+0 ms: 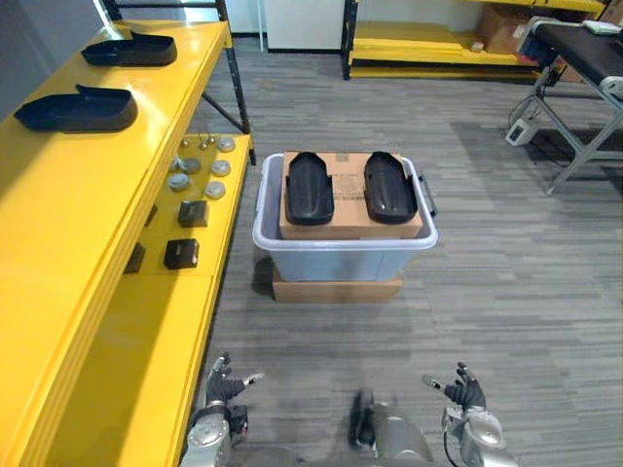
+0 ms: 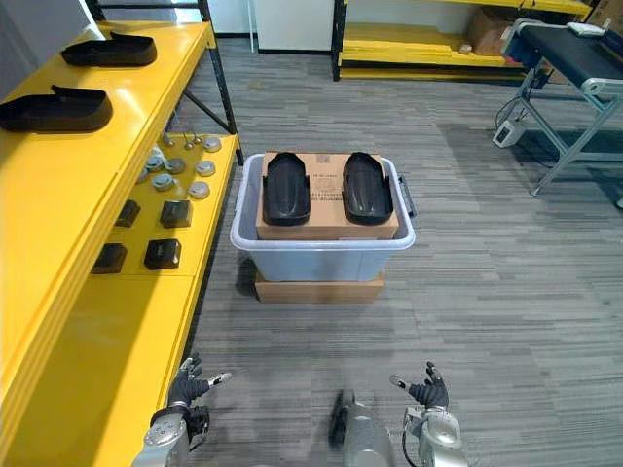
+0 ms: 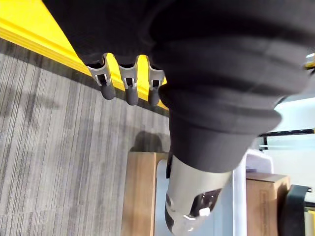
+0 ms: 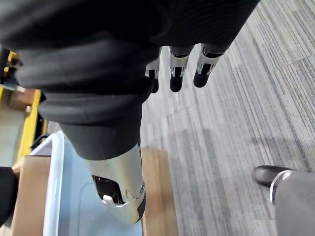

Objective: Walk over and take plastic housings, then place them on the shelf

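Bin [image 1: 341, 258] centre on floor, atop flat carton [image 1: 336, 289]. Cardboard box [image 1: 348, 183] in bin, with left housing [image 1: 310, 188] and right housing [image 1: 390, 187] side by side on it. Shelf [image 1: 68, 224] at left: near shelf housing [image 1: 76, 109] and far shelf housing [image 1: 129, 50] on upper level, small parts [image 1: 195, 180] on lower level. Conveyor [image 1: 579, 49] far right.

2 head views down on shared bin [image 1: 341, 258]; 2 close wrist views
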Controlling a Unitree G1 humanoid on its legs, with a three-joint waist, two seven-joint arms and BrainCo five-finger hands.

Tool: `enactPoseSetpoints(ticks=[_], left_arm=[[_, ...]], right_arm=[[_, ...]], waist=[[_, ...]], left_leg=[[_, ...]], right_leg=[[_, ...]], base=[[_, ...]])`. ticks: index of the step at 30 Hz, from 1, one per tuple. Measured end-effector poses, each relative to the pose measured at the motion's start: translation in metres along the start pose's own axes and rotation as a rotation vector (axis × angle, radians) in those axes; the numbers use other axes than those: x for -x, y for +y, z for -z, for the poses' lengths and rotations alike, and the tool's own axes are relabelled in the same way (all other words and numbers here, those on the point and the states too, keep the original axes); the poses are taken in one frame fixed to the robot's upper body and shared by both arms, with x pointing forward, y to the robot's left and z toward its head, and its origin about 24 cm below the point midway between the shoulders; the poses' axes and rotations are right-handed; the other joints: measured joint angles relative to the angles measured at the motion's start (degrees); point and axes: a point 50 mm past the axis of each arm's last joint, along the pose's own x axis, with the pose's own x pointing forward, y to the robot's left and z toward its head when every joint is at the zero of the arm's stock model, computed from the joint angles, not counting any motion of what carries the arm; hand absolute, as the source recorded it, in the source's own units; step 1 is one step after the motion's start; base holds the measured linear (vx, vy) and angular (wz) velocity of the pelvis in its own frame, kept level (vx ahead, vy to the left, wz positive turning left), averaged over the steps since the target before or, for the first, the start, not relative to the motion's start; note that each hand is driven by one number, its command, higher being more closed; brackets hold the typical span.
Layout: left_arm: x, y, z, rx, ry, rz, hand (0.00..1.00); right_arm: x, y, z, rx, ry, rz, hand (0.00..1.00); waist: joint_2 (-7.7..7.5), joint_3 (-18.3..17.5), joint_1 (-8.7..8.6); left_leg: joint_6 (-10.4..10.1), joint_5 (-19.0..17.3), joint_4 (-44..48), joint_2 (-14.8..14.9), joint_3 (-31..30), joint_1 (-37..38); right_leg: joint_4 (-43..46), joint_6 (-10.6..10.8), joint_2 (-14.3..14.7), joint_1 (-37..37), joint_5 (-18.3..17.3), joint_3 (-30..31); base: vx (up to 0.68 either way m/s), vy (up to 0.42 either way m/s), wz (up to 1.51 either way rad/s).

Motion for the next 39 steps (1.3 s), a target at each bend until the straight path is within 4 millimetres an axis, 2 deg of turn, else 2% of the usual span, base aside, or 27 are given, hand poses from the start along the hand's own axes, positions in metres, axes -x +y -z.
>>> enactPoseSetpoints(ticks=[1,2,3,4,5,6,9,11,12,13,16,20,23,25,26,28,30,31,32,33,34,35,37,39], left_arm=[[-0.001,-0.004,-0.002,0.008,-0.003,0.008,0.00],[0.000,-0.006,-0.001,0.014,-0.001,0.010,0.00],[0.002,-0.011,0.004,0.028,0.014,0.016,0.00],[0.003,-0.012,0.006,0.029,0.019,0.020,0.00],[0.004,-0.013,0.007,0.031,0.023,0.024,0.00],[0.004,-0.013,0.008,0.033,0.026,0.023,0.00],[0.006,-0.012,0.011,0.034,0.037,0.020,0.00],[0.007,-0.015,0.014,0.038,0.047,0.027,0.00],[0.008,-0.022,0.014,0.034,0.047,0.049,0.00],[0.007,-0.022,0.014,0.025,0.052,0.053,0.00],[0.006,-0.013,0.015,0.001,0.053,0.037,0.00],[0.008,0.001,0.021,-0.032,0.073,0.012,0.00],[0.008,0.008,0.023,-0.047,0.079,0.000,0.00],[0.008,0.009,0.023,-0.052,0.077,-0.002,0.00],[0.008,0.009,0.022,-0.053,0.074,-0.001,0.00],[0.010,0.010,0.023,-0.064,0.070,-0.001,0.00],[0.013,0.012,0.025,-0.070,0.070,0.000,0.00],[0.014,0.012,0.027,-0.077,0.071,0.003,0.00],[0.015,0.013,0.028,-0.087,0.075,0.013,0.00],[0.015,0.013,0.028,-0.088,0.076,0.014,0.00],[0.015,0.012,0.028,-0.088,0.074,0.016,0.00],[0.014,0.012,0.027,-0.089,0.072,0.017,0.00],[0.014,0.010,0.027,-0.093,0.072,0.024,0.00],[0.015,0.010,0.028,-0.094,0.073,0.026,0.00]], right_arm=[[-0.001,-0.003,-0.001,-0.007,0.003,0.011,0.00],[-0.001,-0.004,0.000,-0.009,0.004,0.016,0.00],[-0.001,-0.004,0.000,-0.009,0.003,0.009,0.00],[-0.001,-0.001,0.000,-0.008,0.000,-0.001,0.00],[-0.001,0.001,-0.002,-0.023,-0.007,-0.007,0.00],[-0.002,0.004,-0.005,-0.040,-0.019,-0.012,0.00],[-0.004,0.004,-0.011,-0.058,-0.034,-0.010,0.00],[-0.003,-0.004,-0.006,-0.075,-0.020,0.021,0.00],[-0.001,-0.015,0.000,-0.071,-0.008,0.053,0.00],[0.002,-0.020,0.012,-0.065,0.039,0.066,0.00],[0.006,-0.019,0.022,-0.069,0.071,0.065,0.00],[0.007,-0.023,0.023,-0.082,0.072,0.086,0.00],[0.005,-0.027,0.020,-0.097,0.064,0.114,0.00],[0.003,-0.040,0.015,-0.117,0.047,0.168,0.00],[0.002,-0.048,0.009,-0.123,0.028,0.198,0.00],[0.002,-0.077,-0.015,-0.138,-0.068,0.288,0.00],[0.004,-0.098,-0.047,-0.143,-0.196,0.361,0.00],[0.006,-0.102,-0.055,-0.138,-0.231,0.375,0.00],[0.008,-0.107,-0.073,-0.131,-0.303,0.388,0.00],[0.010,-0.108,-0.082,-0.128,-0.338,0.394,0.00],[0.013,-0.108,-0.102,-0.125,-0.421,0.400,0.00],[0.014,-0.107,-0.109,-0.121,-0.449,0.400,0.00],[0.017,-0.099,-0.137,-0.103,-0.553,0.396,0.00],[0.018,-0.090,-0.152,-0.087,-0.610,0.375,0.00]], waist=[[-0.04,0.0,-0.10],[-0.06,0.0,-0.18],[-0.04,0.1,-0.24],[-0.10,0.1,0.32],[0.38,-0.2,0.80],[0.22,-0.1,0.86],[0.42,-0.1,0.98],[1.06,0.0,0.73],[3.16,-0.8,0.52],[3.08,-0.9,0.65],[1.00,-1.4,0.62],[0.18,-1.5,0.70],[-0.04,-1.9,0.70],[-0.20,-2.5,0.57],[-0.20,-2.5,0.58],[-0.35,-2.6,0.44],[-0.37,-3.0,-0.23],[-0.66,-3.1,-0.53],[-0.66,-3.5,-0.81],[-0.69,-3.6,-0.86],[-1.02,-3.6,-1.01],[-1.13,-3.5,-1.01],[-1.33,-3.4,-0.96],[-1.39,-3.4,-0.89]], left_leg=[[-3.0,2.2,4.1,-0.2,-0.9,-0.7],[-4.1,3.4,8.4,-0.7,-1.5,-1.7],[-4.2,8.1,22.9,-0.4,-2.1,-6.4],[-4.2,7.7,28.5,0.3,-1.5,-8.8],[-3.8,6.7,35.5,2.2,0.6,-12.0],[-2.0,5.4,37.1,3.8,2.3,-15.1],[-2.6,3.1,30.6,4.8,3.0,-18.7],[-3.5,3.7,16.3,4.4,2.2,-19.3],[-4.5,10.5,6.0,4.6,1.0,-18.5],[-3.1,10.9,5.3,3.7,1.2,-17.4],[-1.8,11.8,1.2,1.0,2.0,-15.3],[-0.7,12.7,-3.2,-0.7,4.3,-11.8],[-0.6,13.1,-5.1,-0.8,5.6,-10.5],[-0.5,13.6,-6.7,-0.8,6.2,-10.4],[-0.5,13.7,-7.0,-0.7,6.4,-10.3],[-0.6,14.1,-8.9,-0.7,7.6,-9.4],[-0.5,14.4,-10.2,-0.8,8.6,-8.7],[-0.4,14.5,-10.6,-0.8,8.8,-8.6],[-0.3,14.6,-11.0,-0.9,9.2,-8.7],[-0.3,14.6,-11.1,-0.9,9.4,-8.7],[-0.1,15.1,-12.0,-1.0,9.7,-8.7],[0.0,15.4,-12.3,-1.0,9.8,-8.7],[0.2,15.8,-12.8,-1.1,10.0,-9.0],[0.4,15.9,-12.8,-1.4,10.0,-9.0]], right_leg=[[2.1,-0.3,-0.6,1.2,-2.7,-0.5],[1.8,-0.2,-0.8,3.0,-4.0,-1.0],[-1.1,-0.2,-0.7,8.6,-5.3,-1.5],[-2.5,-0.4,-0.3,10.7,-5.5,-1.5],[-4.9,-0.7,0.3,14.0,-5.7,-1.5],[-6.8,-0.7,0.5,16.6,-5.7,-1.3],[-8.7,0.1,-0.1,19.3,-6.2,0.2],[-8.6,1.9,-0.8,20.8,-7.3,0.7],[-8.6,3.4,-0.1,21.4,-8.2,0.4],[-8.6,4.6,-0.8,22.4,-8.5,1.0],[-8.5,6.0,-3.7,22.3,-9.4,1.4],[-8.6,7.0,-5.3,22.2,-9.8,3.6],[-8.8,7.0,-5.2,22.0,-9.8,4.9],[-8.9,7.1,-5.1,21.0,-9.7,5.6],[-8.9,7.1,-5.0,20.8,-9.7,5.9],[-8.9,7.3,-5.0,20.3,-9.6,7.1],[-8.9,7.5,-5.0,20.0,-9.4,8.2],[-8.9,7.6,-5.0,19.8,-9.4,8.4],[-8.9,7.6,-5.0,19.3,-9.3,8.9],[-8.9,7.7,-5.0,19.2,-9.2,9.2],[-8.9,7.7,-5.0,18.5,-9.0,9.5],[-9.0,7.7,-5.0,18.2,-8.7,9.7],[-9.8,7.8,-5.0,18.0,-7.8,10.1],[-9.8,7.8,-5.3,17.9,-7.7,10.2]], base=[[0.52,-0.194,0.39],[0.67,-0.250,0.49],[0.37,-0.125,0.30],[0.49,-0.145,0.14],[0.35,-0.091,-0.02],[0.40,-0.097,-0.07],[0.24,0.024,-0.23],[0.18,0.152,-0.07],[0.15,0.176,0.11],[0.16,0.156,0.12],[0.13,0.138,0.01],[0.08,0.077,-0.22],[0.04,0.007,-0.23],[0.03,-0.026,-0.17],[0.03,-0.017,-0.24],[0.03,0.001,-0.30],[0.04,0.019,-0.25],[0.03,0.025,-0.21],[0.02,0.021,-0.15],[0.01,0.029,-0.19],[0.00,0.023,-0.14],[-0.01,0.027,-0.12],[-0.02,0.029,-0.06],[-0.03,0.037,0.00]])
